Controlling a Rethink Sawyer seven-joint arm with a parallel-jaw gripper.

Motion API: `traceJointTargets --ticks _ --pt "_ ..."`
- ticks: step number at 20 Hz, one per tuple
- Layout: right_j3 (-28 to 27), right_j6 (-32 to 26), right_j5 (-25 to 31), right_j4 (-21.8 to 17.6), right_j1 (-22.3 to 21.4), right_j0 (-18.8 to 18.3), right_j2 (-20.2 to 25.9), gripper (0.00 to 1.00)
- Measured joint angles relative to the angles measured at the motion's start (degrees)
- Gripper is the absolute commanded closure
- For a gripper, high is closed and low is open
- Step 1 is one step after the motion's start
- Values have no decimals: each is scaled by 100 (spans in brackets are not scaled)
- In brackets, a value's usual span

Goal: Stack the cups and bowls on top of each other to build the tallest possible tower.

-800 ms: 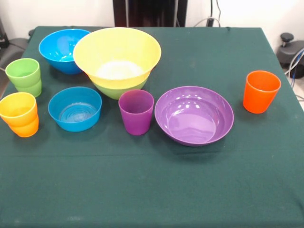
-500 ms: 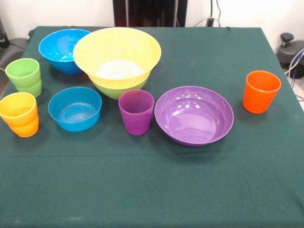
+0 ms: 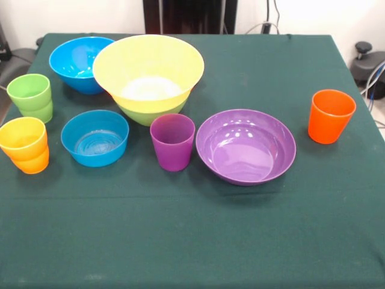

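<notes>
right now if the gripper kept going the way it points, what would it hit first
That cannot be settled: the gripper does not show in the front view, so it has no visible heading. Only the dark pedestal shows at the far edge. Nearest that edge stands the yellow bowl, nested in the lime green bowl.

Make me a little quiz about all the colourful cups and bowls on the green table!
1. True or false: the yellow bowl sits inside the lime green bowl.
2. Which cup stands alone at the picture's right? A) purple cup B) orange cup C) green cup
3. Fill in: the yellow cup is nested in an ______ cup.

Key: 1 true; 2 B; 3 orange. The second orange cup shows beneath the yellow one.
</notes>
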Motion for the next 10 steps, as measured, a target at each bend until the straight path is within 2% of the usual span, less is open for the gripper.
traceJointTargets --ticks 2,5,9,10 --pt "-9 0 49 161 -173 31 -126 0" --pt "8 0 -166 187 -229 112 -255 0" --pt "120 0 -974 40 -65 301 -429 0" --pt "164 0 -1318 -71 52 372 -483 0"
